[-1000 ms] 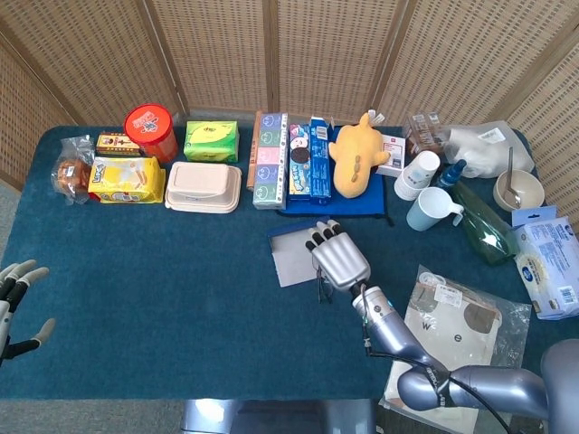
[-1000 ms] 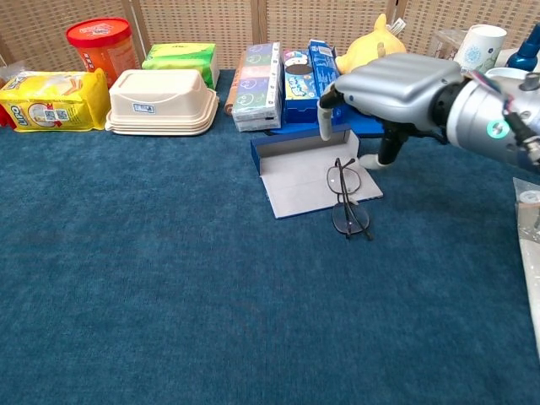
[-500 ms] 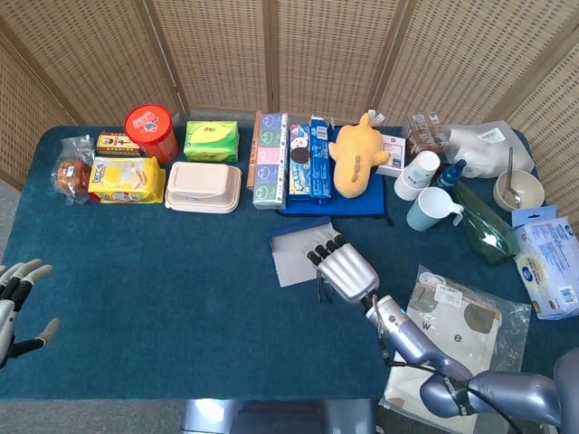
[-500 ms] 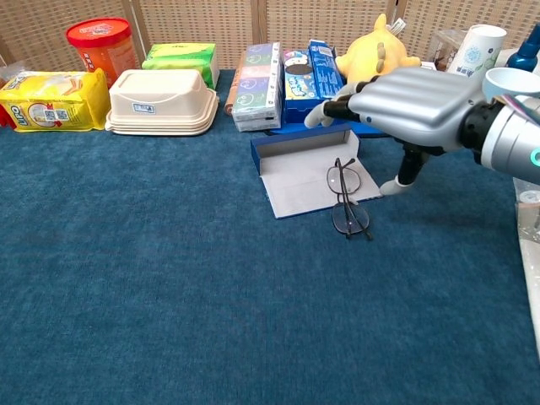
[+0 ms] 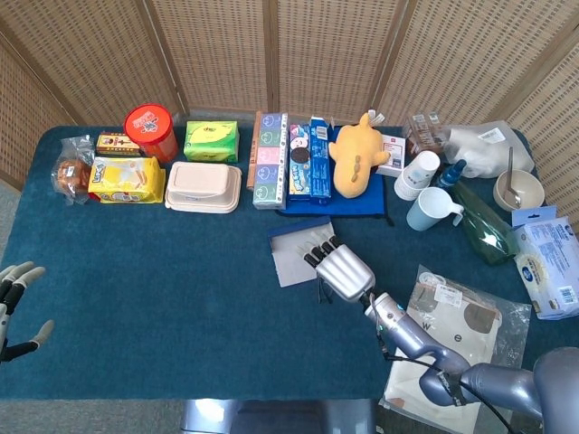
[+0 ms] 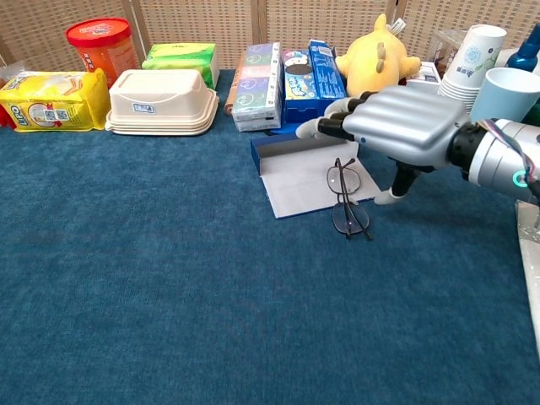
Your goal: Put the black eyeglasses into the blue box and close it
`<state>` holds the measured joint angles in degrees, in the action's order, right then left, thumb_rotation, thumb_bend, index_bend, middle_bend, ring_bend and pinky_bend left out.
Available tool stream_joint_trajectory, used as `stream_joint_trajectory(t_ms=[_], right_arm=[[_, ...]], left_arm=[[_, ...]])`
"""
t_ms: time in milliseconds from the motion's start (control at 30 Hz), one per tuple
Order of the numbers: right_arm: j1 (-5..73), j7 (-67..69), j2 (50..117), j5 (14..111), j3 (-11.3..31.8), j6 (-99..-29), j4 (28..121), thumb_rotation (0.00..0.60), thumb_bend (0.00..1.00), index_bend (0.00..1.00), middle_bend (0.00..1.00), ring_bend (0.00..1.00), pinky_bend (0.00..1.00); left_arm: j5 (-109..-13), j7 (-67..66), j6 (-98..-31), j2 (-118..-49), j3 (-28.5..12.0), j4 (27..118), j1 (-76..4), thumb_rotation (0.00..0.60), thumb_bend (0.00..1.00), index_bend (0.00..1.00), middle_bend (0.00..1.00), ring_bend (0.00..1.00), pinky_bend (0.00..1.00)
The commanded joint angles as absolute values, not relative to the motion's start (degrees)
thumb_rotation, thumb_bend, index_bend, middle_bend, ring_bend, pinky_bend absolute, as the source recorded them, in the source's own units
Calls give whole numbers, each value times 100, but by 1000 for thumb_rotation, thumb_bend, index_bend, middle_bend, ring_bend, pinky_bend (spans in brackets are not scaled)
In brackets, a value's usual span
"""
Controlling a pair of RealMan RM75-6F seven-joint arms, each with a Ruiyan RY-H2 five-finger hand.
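- The right hand (image 6: 396,126) hovers palm-down over the open blue box (image 6: 308,173) at mid-table, fingers stretched out toward the box's raised back wall and parted from the thumb, which points down to the cloth beside the box's right edge; it holds nothing.
- The black eyeglasses (image 6: 346,197) lie folded on the front right corner of the box's flat pale panel, one lens on the panel, the other over the edge on the blue tablecloth (image 6: 169,278); the hand is above them and not touching; in the head view the hand (image 5: 341,269) hides most of the frame.
- The box (image 5: 294,253) lies opened out, its lid not closed.
- The left hand (image 5: 14,307) shows only at the left edge of the head view, well apart from the box, fingers spread and empty.
- Along the back of the table stand a red tub (image 6: 101,44), a yellow snack pack (image 6: 49,99), a cream lunch box (image 6: 164,101), a green packet (image 6: 181,57) and a yellow plush toy (image 6: 375,55); paper cups (image 6: 481,55) and a pale blue mug (image 6: 510,93) sit at the right.
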<state>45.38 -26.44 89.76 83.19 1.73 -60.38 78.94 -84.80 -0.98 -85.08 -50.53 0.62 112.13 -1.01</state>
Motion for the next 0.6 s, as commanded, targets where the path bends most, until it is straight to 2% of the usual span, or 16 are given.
stream_joint_trajectory(t_ms=[33,300,600], right_arm=[[4558,-2478,9065,8429,142,-5939,7668,600,0,99,201,118,184],[4673,-2350,9318,8537,242,-5778,7437,600,0,91,200,114,181],[4934,-2470,9603,8266,630,-5449,7306,600,0,58,181,106,180]], left_arm=[[-8487,-77,-8517,-5047,63,11200,-94,585,282,135,112,83,0],[-8507,-41,-8527,-5047,61,11172,-87,589,282,132,112,83,0],[-8500,97,-8571,-5050,82,11058,-27,586,282,131,111,83,0]])
